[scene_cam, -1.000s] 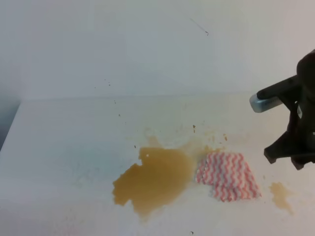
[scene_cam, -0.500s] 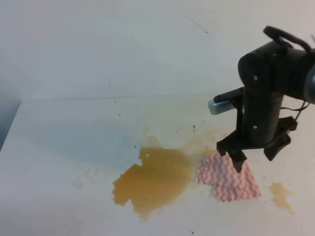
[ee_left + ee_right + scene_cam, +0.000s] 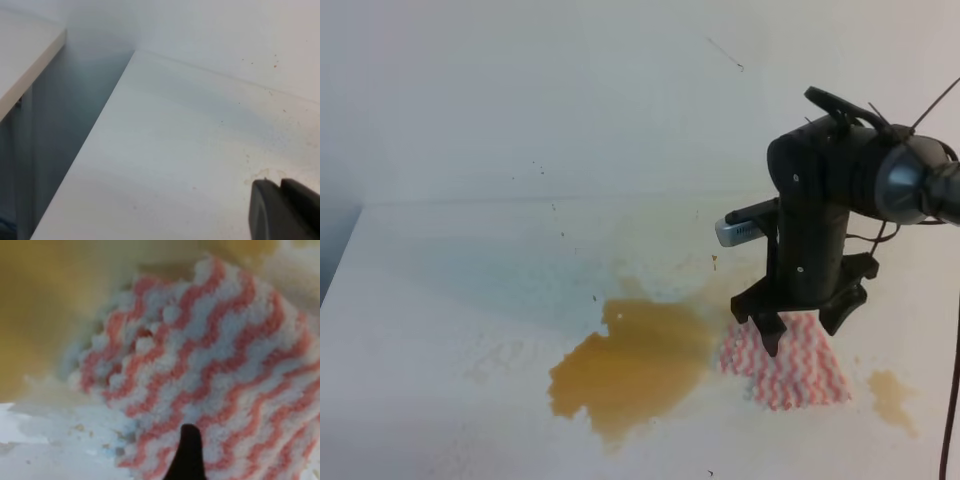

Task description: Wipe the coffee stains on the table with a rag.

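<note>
Right gripper [image 3: 803, 326] jaws apart, above far edge of rag [image 3: 790, 370]; large coffee stains [image 3: 630, 365] left of rag on table [image 3: 440, 300].

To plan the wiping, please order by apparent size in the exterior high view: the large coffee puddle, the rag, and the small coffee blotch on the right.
1. Large coffee puddle
2. Rag, partly hidden by the right gripper
3. Small coffee blotch
</note>
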### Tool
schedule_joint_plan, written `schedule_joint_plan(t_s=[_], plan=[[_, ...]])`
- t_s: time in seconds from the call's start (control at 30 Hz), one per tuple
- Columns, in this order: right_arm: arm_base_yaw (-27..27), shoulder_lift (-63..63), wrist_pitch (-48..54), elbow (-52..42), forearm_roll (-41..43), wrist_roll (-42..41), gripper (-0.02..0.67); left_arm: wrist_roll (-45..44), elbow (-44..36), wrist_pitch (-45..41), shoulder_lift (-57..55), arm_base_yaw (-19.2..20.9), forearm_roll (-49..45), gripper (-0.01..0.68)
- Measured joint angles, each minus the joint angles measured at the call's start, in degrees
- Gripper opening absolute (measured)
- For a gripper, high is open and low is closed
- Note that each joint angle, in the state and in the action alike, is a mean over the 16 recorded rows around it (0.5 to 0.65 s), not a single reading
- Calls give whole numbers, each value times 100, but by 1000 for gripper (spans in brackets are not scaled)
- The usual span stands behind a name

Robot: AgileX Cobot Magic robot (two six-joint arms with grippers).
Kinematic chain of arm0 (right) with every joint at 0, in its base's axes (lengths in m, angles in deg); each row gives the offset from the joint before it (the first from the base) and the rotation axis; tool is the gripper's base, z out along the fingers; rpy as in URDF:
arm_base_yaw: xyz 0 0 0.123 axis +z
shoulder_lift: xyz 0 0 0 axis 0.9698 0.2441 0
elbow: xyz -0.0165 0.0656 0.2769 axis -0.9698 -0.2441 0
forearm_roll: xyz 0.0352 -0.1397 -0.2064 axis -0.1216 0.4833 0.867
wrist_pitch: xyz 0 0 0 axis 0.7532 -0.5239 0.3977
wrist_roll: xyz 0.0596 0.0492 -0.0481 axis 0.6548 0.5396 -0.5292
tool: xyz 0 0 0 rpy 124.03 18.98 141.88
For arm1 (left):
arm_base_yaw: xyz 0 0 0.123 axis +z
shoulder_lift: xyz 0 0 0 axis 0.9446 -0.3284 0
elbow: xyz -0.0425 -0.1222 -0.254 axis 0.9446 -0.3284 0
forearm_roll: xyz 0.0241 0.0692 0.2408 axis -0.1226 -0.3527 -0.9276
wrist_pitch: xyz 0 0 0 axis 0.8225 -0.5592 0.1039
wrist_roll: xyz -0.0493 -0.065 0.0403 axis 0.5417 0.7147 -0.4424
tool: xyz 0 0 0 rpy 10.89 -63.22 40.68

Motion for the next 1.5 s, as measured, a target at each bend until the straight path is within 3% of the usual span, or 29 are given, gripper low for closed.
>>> schedule_joint_plan(t_s=[0.3, 0.67, 0.87, 1.17, 1.5], plan=[[6, 252, -259, 23, -27, -21, 491, 0, 0, 0, 0, 0, 0, -3], [93, 371, -247, 423, 96, -55, 168, 0, 0, 0, 0, 0, 0, -3], [306, 375, -41, 1087, 157, -204, 49, 0, 0, 0, 0, 0, 0, -3], [987, 507, 198, 1877, -194, -588, 29, 0, 0, 0, 0, 0, 0, -3], [1882, 990, 109, 1984, -624, -847, 29, 0, 0, 0, 0, 0, 0, -3]])
